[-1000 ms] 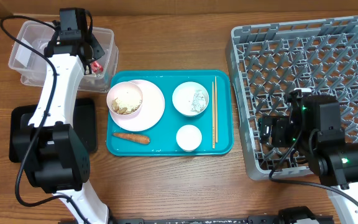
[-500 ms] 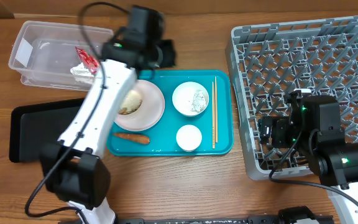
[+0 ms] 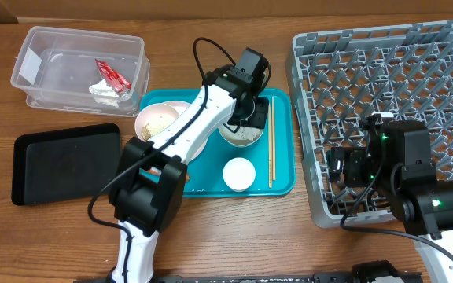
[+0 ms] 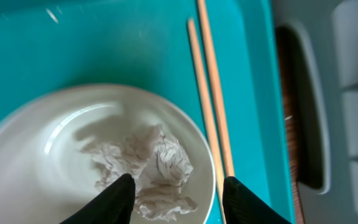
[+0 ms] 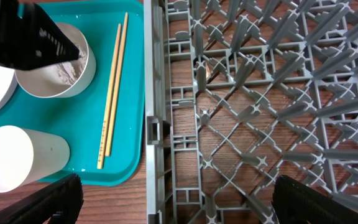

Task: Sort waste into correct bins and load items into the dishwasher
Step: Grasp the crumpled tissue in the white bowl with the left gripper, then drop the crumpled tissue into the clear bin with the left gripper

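Note:
My left gripper (image 4: 179, 179) is open, its fingers straddling crumpled white tissue (image 4: 157, 165) in a white bowl (image 4: 36, 143) on the teal tray. In the overhead view it (image 3: 243, 118) hovers over that bowl (image 3: 238, 135). The red foil wrapper (image 3: 108, 74) and some tissue lie in the clear tub (image 3: 34, 47). A bowl of food scraps (image 3: 156, 122) sits on the plate (image 3: 195, 145). The carrot is almost hidden under my arm. The cup (image 3: 238, 174) and chopsticks (image 3: 271, 145) lie on the tray. My right gripper (image 5: 178, 186) is open over the grey rack (image 5: 260, 93).
The black tray (image 3: 65, 161) lies at the front left on the wood table. The teal tray (image 3: 281, 185) sits between the tub and the rack (image 3: 384, 79). The chopsticks (image 4: 207, 93) lie just right of the tissue bowl.
My left arm has swung from the clear tub, where the red wrapper now lies, rightward across the tray to the tissue bowl. The right arm has not moved.

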